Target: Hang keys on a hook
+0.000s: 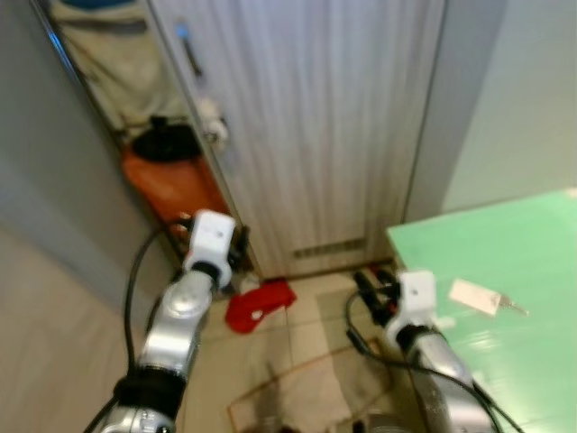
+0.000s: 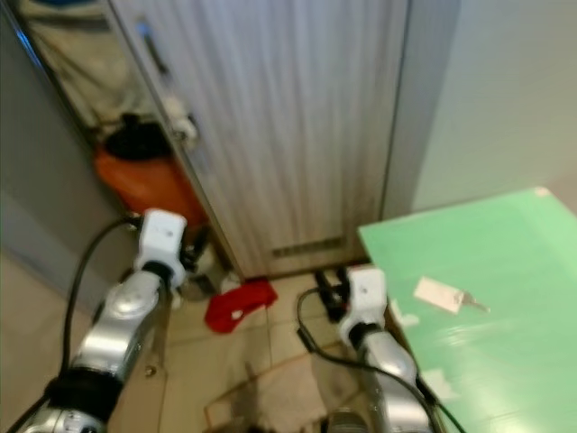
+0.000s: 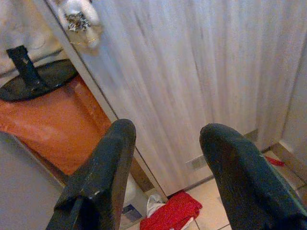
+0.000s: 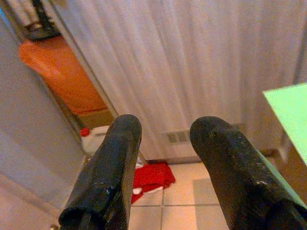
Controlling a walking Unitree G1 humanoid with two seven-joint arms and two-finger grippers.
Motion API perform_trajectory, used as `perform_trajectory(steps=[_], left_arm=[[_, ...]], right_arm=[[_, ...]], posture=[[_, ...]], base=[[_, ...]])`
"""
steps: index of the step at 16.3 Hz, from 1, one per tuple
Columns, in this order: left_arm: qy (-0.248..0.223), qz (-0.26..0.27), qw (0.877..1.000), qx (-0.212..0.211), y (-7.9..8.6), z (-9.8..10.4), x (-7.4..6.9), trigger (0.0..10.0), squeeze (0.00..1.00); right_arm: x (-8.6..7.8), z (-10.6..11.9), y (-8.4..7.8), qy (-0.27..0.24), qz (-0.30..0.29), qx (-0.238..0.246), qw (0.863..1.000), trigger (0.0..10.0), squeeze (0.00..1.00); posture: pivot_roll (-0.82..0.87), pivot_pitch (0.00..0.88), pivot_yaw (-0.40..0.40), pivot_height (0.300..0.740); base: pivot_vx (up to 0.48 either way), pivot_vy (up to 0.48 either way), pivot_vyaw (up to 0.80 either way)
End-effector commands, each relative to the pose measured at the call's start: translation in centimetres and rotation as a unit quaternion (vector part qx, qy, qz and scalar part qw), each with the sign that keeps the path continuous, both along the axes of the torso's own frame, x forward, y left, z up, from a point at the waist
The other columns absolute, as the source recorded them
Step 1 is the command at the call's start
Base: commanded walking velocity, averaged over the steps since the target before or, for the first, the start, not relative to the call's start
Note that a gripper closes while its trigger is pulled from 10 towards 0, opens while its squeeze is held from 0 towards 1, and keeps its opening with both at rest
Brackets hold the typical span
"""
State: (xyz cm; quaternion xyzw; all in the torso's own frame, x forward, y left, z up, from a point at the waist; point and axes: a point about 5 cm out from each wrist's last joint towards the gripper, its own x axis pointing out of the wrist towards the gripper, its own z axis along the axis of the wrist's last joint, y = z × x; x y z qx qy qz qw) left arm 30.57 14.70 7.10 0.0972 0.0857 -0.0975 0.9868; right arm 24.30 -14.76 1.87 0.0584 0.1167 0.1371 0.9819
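Observation:
A key with a white tag [image 1: 483, 299] lies on the green table [image 1: 532, 244] at the right; the same keys [image 2: 444, 296] show in the right eye view. My right gripper [image 1: 374, 285] hovers just left of the table's edge, open, with nothing between its fingers [image 4: 112, 167]. My left gripper [image 1: 236, 245] is raised further left, in front of the pale door [image 1: 315, 126], also open and empty, its fingers [image 3: 103, 177] apart. No hook can be made out.
A red cloth [image 1: 259, 304] lies on the tiled floor by the door. An orange bag [image 1: 171, 183] with a black object [image 1: 167, 142] on it sits in the open closet at the left. A white bottle [image 4: 96, 139] stands low by the closet.

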Motion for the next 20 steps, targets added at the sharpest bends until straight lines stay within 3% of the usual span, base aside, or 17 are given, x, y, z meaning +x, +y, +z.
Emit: perform_trajectory(steps=[1, 9, 10, 14, 16, 20], left_arm=[[-0.007, 0.009, 1.0, 0.014, 0.7, 0.5, 0.4, 10.0, 0.0], [-0.027, -0.017, 0.999, -0.003, 0.1, 0.8, 0.8, 10.0, 0.0], [-0.039, -0.004, 0.996, -0.079, 0.9, 0.5, 0.2, 10.0, 0.0], [0.018, 0.058, 0.993, -0.097, 3.1, -2.9, -2.0, 10.0, 0.0], [0.045, 0.045, 0.994, -0.093, 2.3, -4.3, -2.5, 10.0, 0.0], [0.029, 0.006, 0.994, -0.105, 0.5, -3.7, -1.8, 10.0, 0.0]], right_arm=[[0.2, 0.2, 0.8, -0.002, 0.009, 0.005, 1.0, 10.0, 0.0], [0.9, 1.1, -0.2, -0.032, -0.031, -0.002, 0.999, 10.0, 0.0], [1.3, 2.9, -1.6, -0.084, -0.077, -0.03, 0.993, 10.0, 0.0], [0.2, 4.2, -3.6, -0.113, -0.096, -0.059, 0.987, 10.0, 0.0], [-0.4, 4.0, -3.7, -0.109, -0.095, -0.067, 0.987, 10.0, 0.0], [-0.3, 4.1, -3.0, -0.103, -0.084, -0.068, 0.989, 10.0, 0.0]], posture=[[-0.22, 0.01, 0.152, 0.731], [-0.23, 0.02, 0.149, 0.731], [-0.23, 0.02, 0.144, 0.731], [-0.25, 0.029, 0.131, 0.731], [-0.27, 0.028, 0.121, 0.731], [-0.27, 0.022, 0.11, 0.731]], base=[[0.0, 0.0, -0.63], [0.0, 0.0, -0.6], [0.0, 0.0, -0.56], [0.0, 0.0, -0.57], [0.0, 0.0, -0.57], [0.0, 0.0, -0.57]])
